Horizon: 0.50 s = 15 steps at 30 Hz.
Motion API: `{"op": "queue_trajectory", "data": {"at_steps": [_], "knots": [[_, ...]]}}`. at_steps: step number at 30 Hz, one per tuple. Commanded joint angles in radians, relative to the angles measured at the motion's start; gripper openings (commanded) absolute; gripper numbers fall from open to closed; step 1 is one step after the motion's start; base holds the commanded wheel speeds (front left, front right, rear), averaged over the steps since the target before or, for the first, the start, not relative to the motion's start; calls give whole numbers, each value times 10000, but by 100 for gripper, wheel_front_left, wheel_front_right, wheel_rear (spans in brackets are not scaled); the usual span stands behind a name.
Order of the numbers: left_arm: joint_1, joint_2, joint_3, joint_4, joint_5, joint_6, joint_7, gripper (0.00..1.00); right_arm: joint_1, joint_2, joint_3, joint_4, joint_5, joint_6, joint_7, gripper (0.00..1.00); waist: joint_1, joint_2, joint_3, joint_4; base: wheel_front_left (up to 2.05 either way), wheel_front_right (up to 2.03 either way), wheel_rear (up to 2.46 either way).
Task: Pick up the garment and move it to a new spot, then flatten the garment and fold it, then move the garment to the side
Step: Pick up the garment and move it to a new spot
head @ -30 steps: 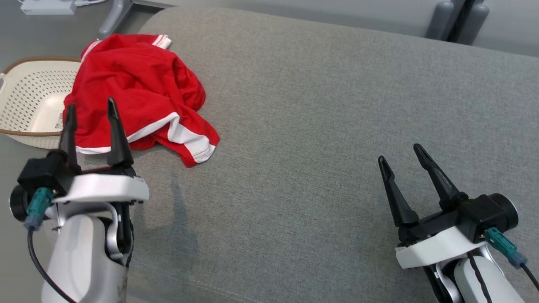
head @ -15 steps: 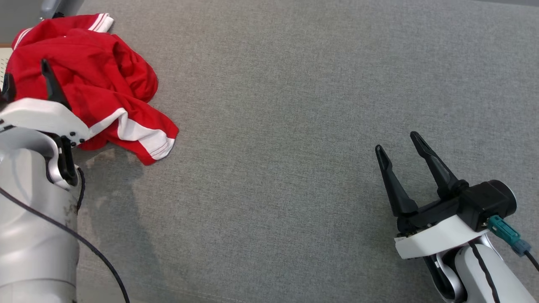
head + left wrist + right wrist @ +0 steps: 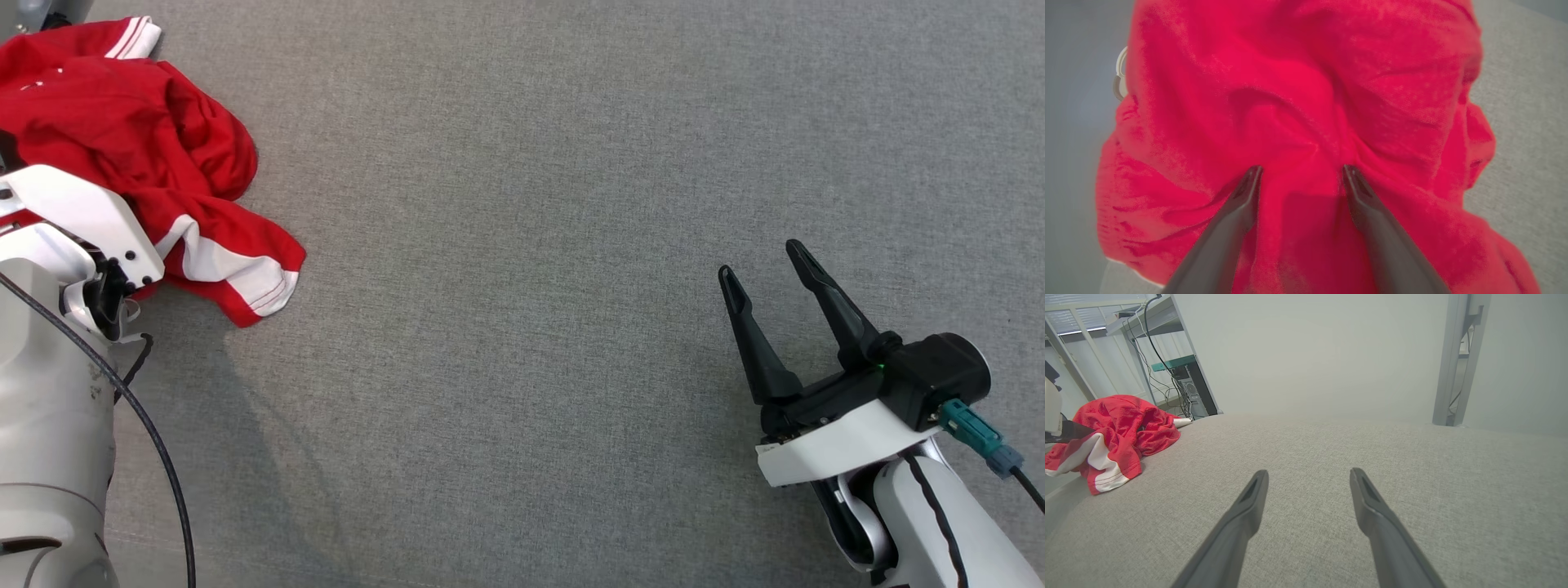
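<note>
The left end effector, fingers spread wide and gripping nothing, points straight into the crumpled red fabric garment with white trim, which lies heaped at the far left of the grey fabric-covered surface. Well apart to the right, the right end effector hovers wide open and empty.

garment | red, white-striped trim | crumpled heap, unfolded | far-left edge of grey cushion
</note>
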Motion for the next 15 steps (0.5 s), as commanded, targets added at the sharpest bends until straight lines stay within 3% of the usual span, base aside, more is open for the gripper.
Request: {"op": "queue_trajectory", "data": {"at_steps": [1, 3, 4, 5, 11, 15], "knots": [[-85, 8, -37, 67, 39, -6, -39, 100, -136, -24, -1, -40, 61, 23, -11, 100, 0, 0, 31, -43, 0, 0, 0], [-13, -18, -57, 232, -5, -33, -74, 100, -154, -19, 17, -101, 110, 23, -11, 100, 0, 0, 69, -76, 0, 0, 0], [41, -31, -64, 275, -29, -28, -155, 79, -151, -30, 25, -131, 132, 23, -11, 100, 0, 0, 84, -87, 0, 0, 0], [94, -40, -76, 317, -42, -29, -221, 0, -152, -44, 32, -150, 158, 23, -11, 100, 0, 0, 102, -94, 0, 0, 0], [228, -95, -159, 292, -87, -35, -1118, 0, -100, -139, -48, -256, 191, 23, -11, 100, 0, 0, 103, -64, 0, 0, 0], [311, -128, 83, 27, -320, 94, -2543, 0, -14, -146, -66, -215, 184, 23, -11, 100, 0, 0, -12, -6, 0, 0, 0]]}}
